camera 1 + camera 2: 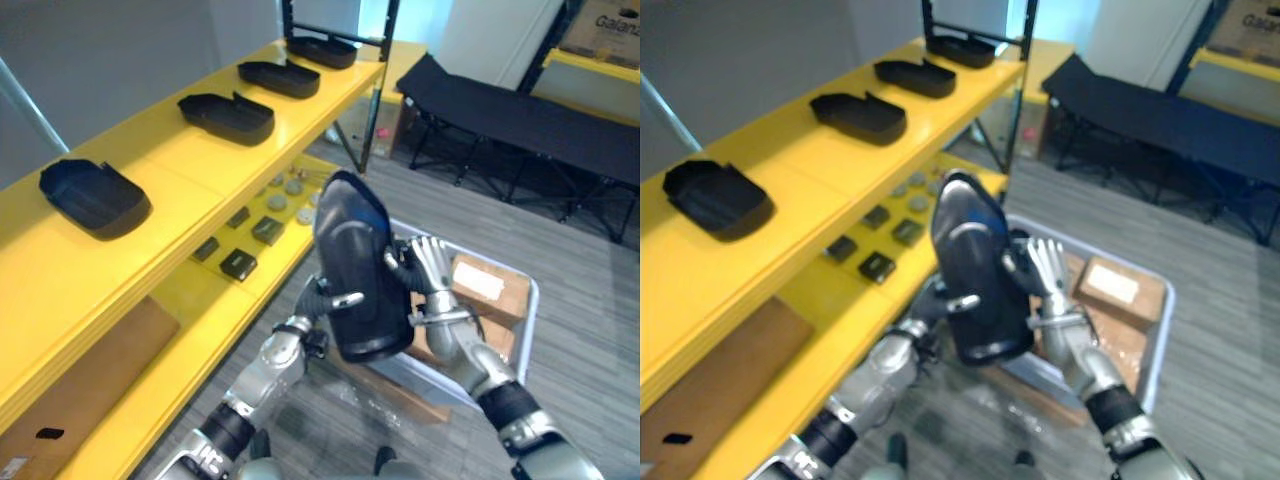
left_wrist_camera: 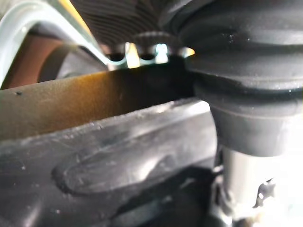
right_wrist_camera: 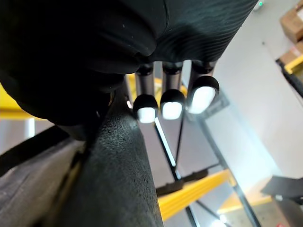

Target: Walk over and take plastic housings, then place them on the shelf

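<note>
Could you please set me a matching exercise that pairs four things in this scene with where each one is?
Things:
1. held housing
2. small dark parts
3. cardboard boxes
4. folding cot

Places:
A. inside the grey bin
B. standing on the floor, beyond the bin
C. upright between the left hand and the right hand
D. on the lower yellow shelf

Pairs: 1-C; 2-D; 3-A; 4-B
</note>
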Motion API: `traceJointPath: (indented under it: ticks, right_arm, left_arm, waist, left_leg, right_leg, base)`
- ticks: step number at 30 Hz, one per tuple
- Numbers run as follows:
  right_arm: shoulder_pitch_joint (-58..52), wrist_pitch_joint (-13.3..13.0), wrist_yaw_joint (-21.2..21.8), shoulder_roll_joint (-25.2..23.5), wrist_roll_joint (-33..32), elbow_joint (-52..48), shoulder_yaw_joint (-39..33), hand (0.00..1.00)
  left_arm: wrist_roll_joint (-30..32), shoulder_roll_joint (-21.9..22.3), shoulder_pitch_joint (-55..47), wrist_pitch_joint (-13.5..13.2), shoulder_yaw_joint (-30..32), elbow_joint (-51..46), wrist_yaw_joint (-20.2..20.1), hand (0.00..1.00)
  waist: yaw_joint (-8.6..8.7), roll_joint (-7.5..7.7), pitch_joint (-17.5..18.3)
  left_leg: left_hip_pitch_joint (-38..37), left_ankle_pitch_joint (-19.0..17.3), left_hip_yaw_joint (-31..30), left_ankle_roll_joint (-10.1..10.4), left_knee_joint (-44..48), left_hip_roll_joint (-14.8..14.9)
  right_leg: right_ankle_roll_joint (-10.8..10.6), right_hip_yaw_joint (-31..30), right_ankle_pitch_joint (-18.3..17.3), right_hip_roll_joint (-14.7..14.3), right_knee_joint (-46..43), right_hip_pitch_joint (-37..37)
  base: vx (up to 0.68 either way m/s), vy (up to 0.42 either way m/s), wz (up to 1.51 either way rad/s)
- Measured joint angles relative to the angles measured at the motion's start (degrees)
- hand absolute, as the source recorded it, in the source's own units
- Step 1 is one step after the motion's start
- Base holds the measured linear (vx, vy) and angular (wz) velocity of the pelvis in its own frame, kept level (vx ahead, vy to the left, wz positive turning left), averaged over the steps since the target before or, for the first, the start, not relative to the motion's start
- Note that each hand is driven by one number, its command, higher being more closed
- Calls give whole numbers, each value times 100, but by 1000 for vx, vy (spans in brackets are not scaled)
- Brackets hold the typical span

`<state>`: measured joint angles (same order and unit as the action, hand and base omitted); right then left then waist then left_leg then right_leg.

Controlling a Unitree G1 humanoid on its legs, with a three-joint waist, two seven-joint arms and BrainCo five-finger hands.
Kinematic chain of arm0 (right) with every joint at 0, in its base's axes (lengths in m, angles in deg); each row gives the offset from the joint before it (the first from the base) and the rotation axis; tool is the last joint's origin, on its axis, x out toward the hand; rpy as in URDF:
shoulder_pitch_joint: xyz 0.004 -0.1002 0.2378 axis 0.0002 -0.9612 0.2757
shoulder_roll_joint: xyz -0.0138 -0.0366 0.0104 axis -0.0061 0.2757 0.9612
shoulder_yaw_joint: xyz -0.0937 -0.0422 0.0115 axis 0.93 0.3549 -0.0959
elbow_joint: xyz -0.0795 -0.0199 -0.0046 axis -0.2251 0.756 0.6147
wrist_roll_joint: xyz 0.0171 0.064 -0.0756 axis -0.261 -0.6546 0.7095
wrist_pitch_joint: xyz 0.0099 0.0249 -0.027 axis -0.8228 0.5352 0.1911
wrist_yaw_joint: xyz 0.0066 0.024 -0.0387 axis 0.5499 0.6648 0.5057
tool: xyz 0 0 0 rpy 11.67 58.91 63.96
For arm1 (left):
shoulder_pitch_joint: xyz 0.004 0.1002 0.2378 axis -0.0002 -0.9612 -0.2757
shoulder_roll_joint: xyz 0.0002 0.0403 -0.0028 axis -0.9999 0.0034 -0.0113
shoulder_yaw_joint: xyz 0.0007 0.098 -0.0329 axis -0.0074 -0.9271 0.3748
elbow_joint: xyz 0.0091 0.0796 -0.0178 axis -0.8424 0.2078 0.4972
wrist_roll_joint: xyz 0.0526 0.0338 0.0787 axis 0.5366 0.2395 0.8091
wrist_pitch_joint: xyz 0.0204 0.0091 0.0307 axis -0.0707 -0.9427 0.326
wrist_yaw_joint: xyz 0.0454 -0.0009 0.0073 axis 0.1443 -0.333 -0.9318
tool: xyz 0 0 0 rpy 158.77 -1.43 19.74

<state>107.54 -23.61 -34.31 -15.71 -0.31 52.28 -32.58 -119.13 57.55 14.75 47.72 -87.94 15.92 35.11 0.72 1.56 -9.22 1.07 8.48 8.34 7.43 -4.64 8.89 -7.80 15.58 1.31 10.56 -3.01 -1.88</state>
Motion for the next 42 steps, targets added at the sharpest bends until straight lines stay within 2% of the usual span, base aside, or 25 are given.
traceJointPath:
  ticks: [9, 14, 20, 21, 25, 28, 32, 35, 37, 39, 40, 42]
  right_arm:
    - [-52, 71, -23, -122, -118, -106, 97, 100]
    - [-34, 71, -213, -117, -121, -360, 111, 100]
    - [91, 71, -412, -70, -223, -481, 88, 100]
    - [116, 71, -476, -49, -227, -521, 87, 0]
    - [172, 58, -512, -38, -373, -696, 87, 0]
    - [180, -69, -570, -12, -526, -767, 94, 0]
    - [148, -379, -617, -5, -684, -930, 96, 0]
    - [44, -772, -610, 22, -990, -1333, 89, 0]
    - [-153, -1125, -554, -41, -1315, -1909, 8, 0]
    - [-319, -1301, -459, -190, -1507, -2220, -158, 0]
    - [-427, -1372, -434, -256, -1606, -2399, -271, 0]
    - [-757, -1601, -201, -310, -1976, -2831, -635, 0]
  left_arm:
    - [-1, -1, 11, -36, 67, 0, 240, 100]
    - [-44, 4, 149, -206, 69, -8, 318, 100]
    - [-38, 0, 457, -227, 80, -34, 379, 100]
    - [-36, 0, 525, -227, 83, -34, 380, 100]
    - [-27, -52, 716, -229, 115, -68, 380, 100]
    - [-17, -55, 726, -229, 123, -153, 420, 100]
    - [24, -59, 725, -241, 160, -234, 463, 100]
    - [444, -90, 725, -450, 176, -367, 607, 100]
    - [1005, -78, 710, -631, 243, -663, 775, 100]
    - [1327, -54, 685, -766, 338, -890, 884, 100]
    - [1409, 4, 659, -899, 365, -1032, 932, 100]
    - [1771, 250, 516, -1401, 555, -1525, 1021, 100]
  waist:
    - [5, 16, 10]
    - [8, 19, 7]
    - [33, 30, -8]
    - [38, 39, -25]
    - [36, 51, -199]
    - [52, 46, -248]
    - [91, 45, -249]
    - [113, 45, -249]
    - [137, 45, -249]
    - [155, 45, -249]
    - [155, 45, -248]
    - [175, 45, -247]
  left_leg:
    - [9, 0, 20, 6, 3, 22]
    - [135, 8, 43, 28, 5, 68]
    - [256, -1, 87, 25, 62, 73]
    - [291, -41, 80, 22, 130, 78]
    - [303, -123, 78, 32, 273, 100]
    - [314, -158, 92, 37, 313, 106]
    - [310, -185, 98, 48, 313, 106]
    - [290, -200, 98, 41, 313, 104]
    - [262, -200, 93, 40, 299, 101]
    - [151, -200, 106, 41, 249, 91]
    - [60, -200, 124, 41, 193, 75]
    - [-124, -195, 152, 44, 80, 38]
  right_leg:
    - [-12, -19, 33, -32, 48, 0]
    - [30, -62, 54, -82, 43, 163]
    - [34, -131, 63, -83, 10, 311]
    - [35, -131, 63, -83, 6, 317]
    - [75, -145, 30, -83, -57, 304]
    - [100, -157, 10, -83, -56, 308]
    - [105, -156, 7, -83, -55, 306]
    - [79, -150, 13, -82, -54, 281]
    - [75, -132, 10, -83, -60, 258]
    - [68, -132, -5, -75, -61, 173]
    - [60, -133, -40, -57, -89, 127]
    - [45, -140, -141, -18, -179, 48]
  base:
    - [0, 0, 0]
    - [-3, -2, -2]
    - [-6, -2, -4]
    - [0, 0, 0]
    - [-6, 1, -1]
    - [-8, 3, -2]
    - [0, 0, 0]
    - [21, 0, 1]
    - [0, 0, 0]
    - [10, 1, -2]
    - [15, 7, -3]
    - [1, 5, -2]
